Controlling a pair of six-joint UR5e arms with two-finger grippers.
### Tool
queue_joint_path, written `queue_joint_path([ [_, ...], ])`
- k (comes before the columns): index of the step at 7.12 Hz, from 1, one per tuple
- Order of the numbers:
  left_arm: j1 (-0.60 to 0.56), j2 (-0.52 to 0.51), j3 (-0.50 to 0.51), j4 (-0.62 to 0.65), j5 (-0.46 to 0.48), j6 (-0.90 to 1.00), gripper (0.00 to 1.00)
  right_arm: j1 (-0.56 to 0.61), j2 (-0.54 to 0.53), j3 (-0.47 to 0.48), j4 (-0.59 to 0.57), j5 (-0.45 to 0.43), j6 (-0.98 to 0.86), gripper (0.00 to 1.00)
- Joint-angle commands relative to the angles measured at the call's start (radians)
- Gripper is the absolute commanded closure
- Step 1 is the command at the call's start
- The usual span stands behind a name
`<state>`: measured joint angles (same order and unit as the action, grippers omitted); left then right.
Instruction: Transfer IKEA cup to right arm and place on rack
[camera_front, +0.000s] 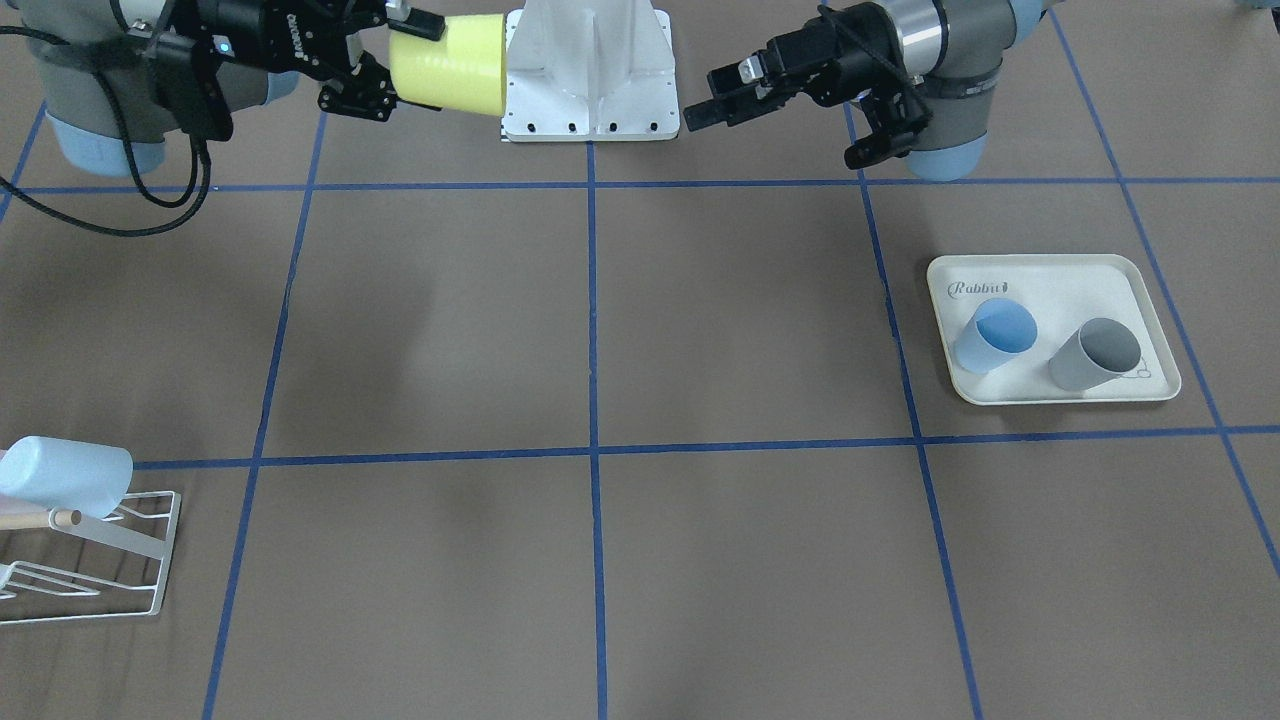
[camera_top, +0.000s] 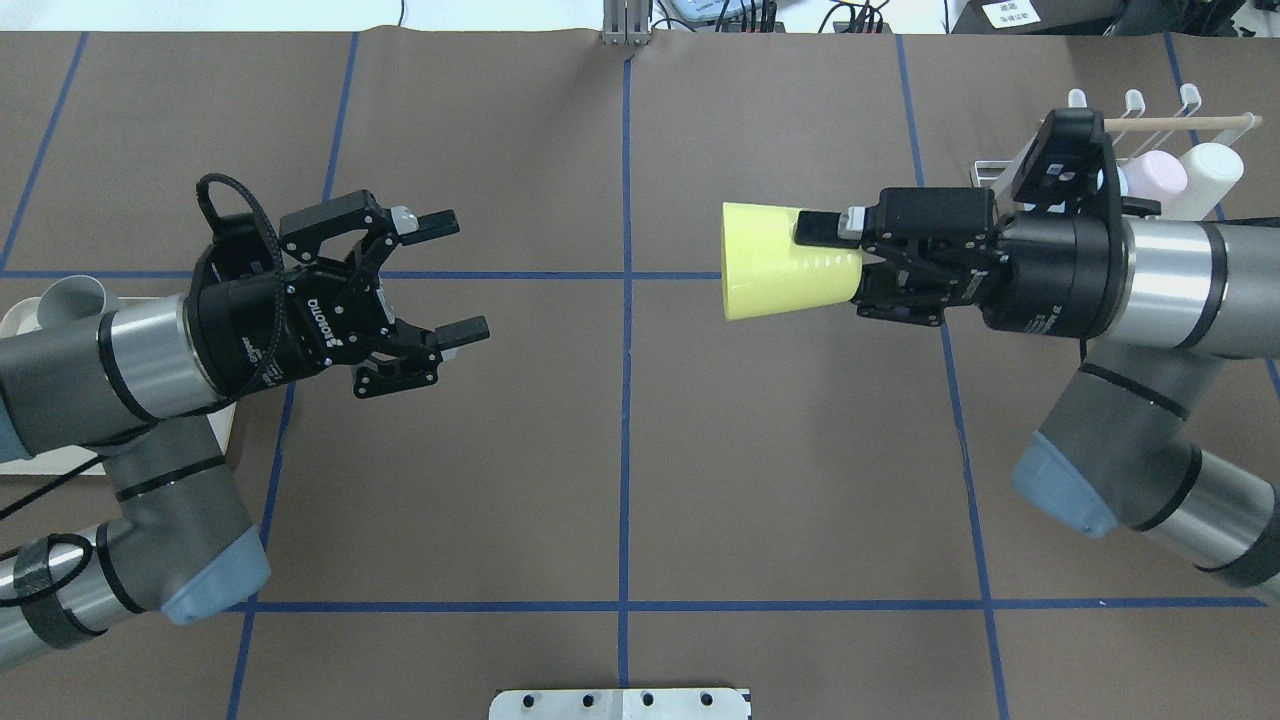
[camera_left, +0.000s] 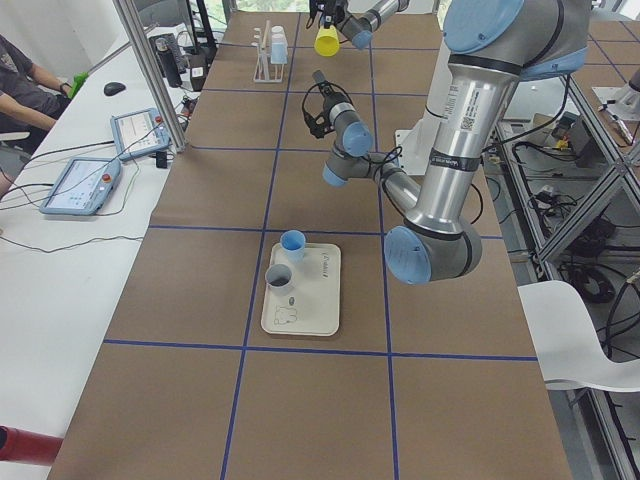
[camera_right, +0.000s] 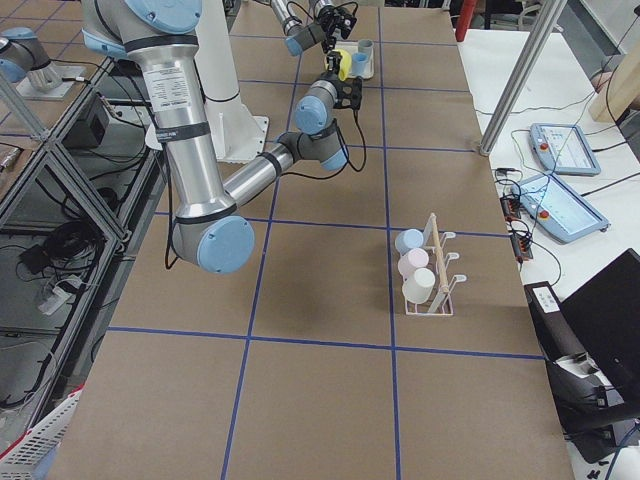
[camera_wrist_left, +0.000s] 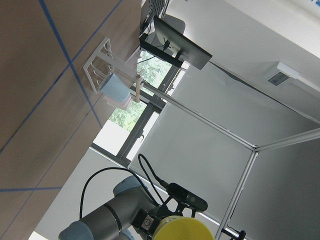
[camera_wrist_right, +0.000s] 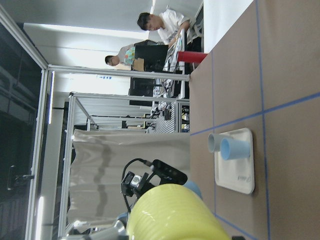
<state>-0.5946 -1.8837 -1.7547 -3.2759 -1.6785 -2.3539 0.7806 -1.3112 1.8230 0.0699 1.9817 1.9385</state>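
The yellow cup, sideways above the desk, is clamped by its narrow base in the right jaws, left jaws wide and empty; light, stiff, slick plastic, I judge.

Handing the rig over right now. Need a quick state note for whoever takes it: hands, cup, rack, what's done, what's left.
Left hand: open, empty, apart from the cup.
Right hand: shut on the yellow cup at its narrow end. The cup is held in the air on its side, with its mouth towards the left hand.
Rack: on the robot's right, towards the table's far side, with three cups already on it.
Tray: on the robot's left, holding a blue cup and a grey cup.
Done: the cup is in the right hand.
Left: carry it to the rack, set it on, release.
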Motion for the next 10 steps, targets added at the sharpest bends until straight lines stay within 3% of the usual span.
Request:
queue_joint_path([
  [1,-0.106,0.006,0.020,0.188,-0.117,0.199,0.01,0.202,0.003,-0.150,-0.053,0.139,-0.202,0.70],
  [3,-0.142,0.018,0.063,0.254,-0.127,0.405,0.00,0.346,0.009,-0.162,-0.332,0.260,-0.552,0.70],
  [4,-0.186,0.018,0.073,0.333,-0.148,0.450,0.00,0.391,0.019,-0.162,-0.478,0.279,-0.705,0.70],
  [6,-0.311,0.018,0.072,0.519,-0.315,0.686,0.00,0.492,0.102,-0.163,-0.849,0.345,-0.987,0.70],
  [8,-0.420,0.034,0.067,0.693,-0.381,0.830,0.00,0.560,0.143,-0.172,-1.188,0.356,-1.319,0.71],
  [10,-0.519,0.076,0.072,0.778,-0.432,1.024,0.00,0.574,0.278,-0.273,-1.459,0.364,-1.524,0.71],
])
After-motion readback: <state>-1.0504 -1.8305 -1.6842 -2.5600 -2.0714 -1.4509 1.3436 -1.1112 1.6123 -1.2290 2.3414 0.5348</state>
